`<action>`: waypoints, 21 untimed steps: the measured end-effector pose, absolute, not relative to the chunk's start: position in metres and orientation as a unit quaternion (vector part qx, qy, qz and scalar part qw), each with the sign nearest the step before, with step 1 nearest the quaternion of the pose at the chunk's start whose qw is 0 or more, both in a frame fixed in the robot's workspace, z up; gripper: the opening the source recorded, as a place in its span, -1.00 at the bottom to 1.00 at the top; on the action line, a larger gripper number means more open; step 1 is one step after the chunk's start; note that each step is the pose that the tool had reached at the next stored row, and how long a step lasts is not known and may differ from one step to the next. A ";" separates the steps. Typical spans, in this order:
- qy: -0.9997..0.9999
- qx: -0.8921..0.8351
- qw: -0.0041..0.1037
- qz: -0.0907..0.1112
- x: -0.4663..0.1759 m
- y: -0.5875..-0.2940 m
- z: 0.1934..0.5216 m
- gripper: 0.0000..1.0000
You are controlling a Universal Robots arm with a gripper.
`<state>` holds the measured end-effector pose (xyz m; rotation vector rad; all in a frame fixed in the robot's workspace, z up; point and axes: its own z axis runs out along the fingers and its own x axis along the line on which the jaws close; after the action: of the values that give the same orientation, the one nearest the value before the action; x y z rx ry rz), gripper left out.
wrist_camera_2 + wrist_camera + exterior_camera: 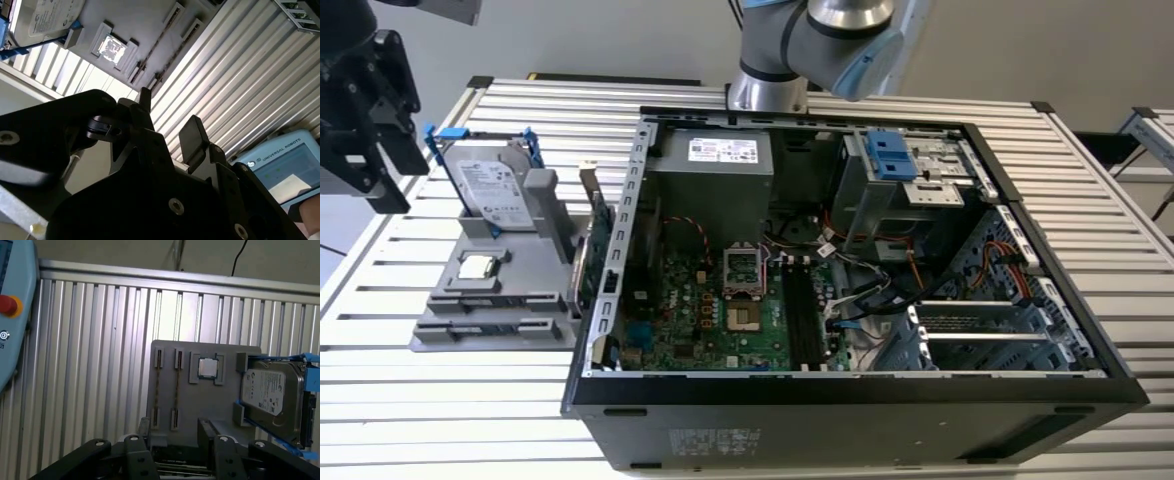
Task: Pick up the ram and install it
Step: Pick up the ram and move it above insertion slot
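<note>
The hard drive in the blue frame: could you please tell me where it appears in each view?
Exterior view: the hard drive stands on the grey holder, at the exterior view's left of the computer case.
First wrist view: on the holder, beside the processor chip.
Second wrist view: likewise beside that chip.
Shared landmark: the square processor chip.

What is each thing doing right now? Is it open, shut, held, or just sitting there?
gripper: open, holding nothing, above the gray holder.
ram: on edge in a holder slot, not picked up.
hard drive: propped in its blue frame on the holder.
processor chip: lying flat in its pocket.
computer case: open, side panel off.
</note>
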<state>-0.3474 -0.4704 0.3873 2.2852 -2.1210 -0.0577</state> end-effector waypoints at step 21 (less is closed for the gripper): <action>-0.704 0.710 0.005 -0.012 -0.348 -0.470 0.382 1.00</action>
<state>-0.3475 -0.4696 0.3825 2.2228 -2.2044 -0.0369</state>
